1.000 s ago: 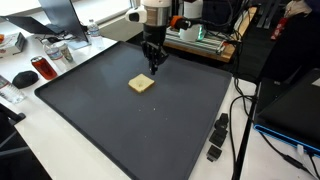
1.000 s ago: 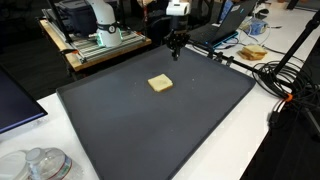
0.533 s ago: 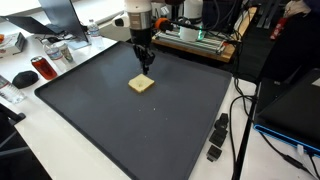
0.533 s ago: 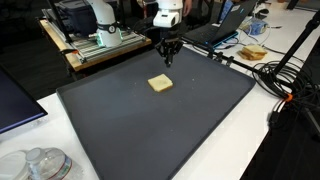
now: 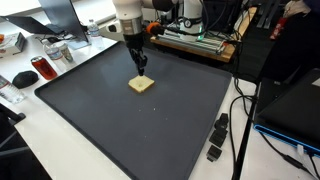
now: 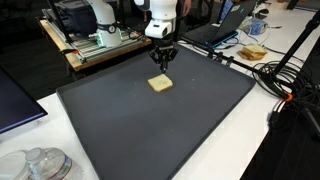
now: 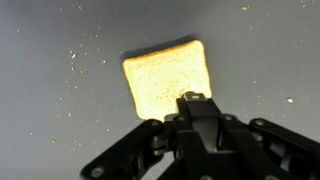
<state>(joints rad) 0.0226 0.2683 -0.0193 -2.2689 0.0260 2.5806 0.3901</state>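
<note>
A square slice of toasted bread point(image 5: 142, 84) point(image 6: 159, 84) lies flat on a large dark mat point(image 5: 120, 130) point(image 6: 150, 130). My gripper point(image 5: 142, 70) point(image 6: 161, 64) hangs just above the slice's far edge, pointing down. In the wrist view the toast point(image 7: 165, 78) fills the middle, and the gripper point(image 7: 195, 98) shows its two fingers slightly apart over the slice's near edge. The jaws are partly open and hold a dark object. Whether the fingertips touch the bread cannot be told.
A red can point(image 5: 42, 68) and a black mouse point(image 5: 22, 78) sit on the white table beside the mat. A black device point(image 5: 217, 137) and cables point(image 6: 290, 90) lie off another side. A plate of food point(image 6: 253, 52) and equipment racks point(image 6: 95, 40) stand behind.
The arm has swung from the mat's far edge across toward the toast and dropped lower, ending right over the slice. The toast has not moved.
</note>
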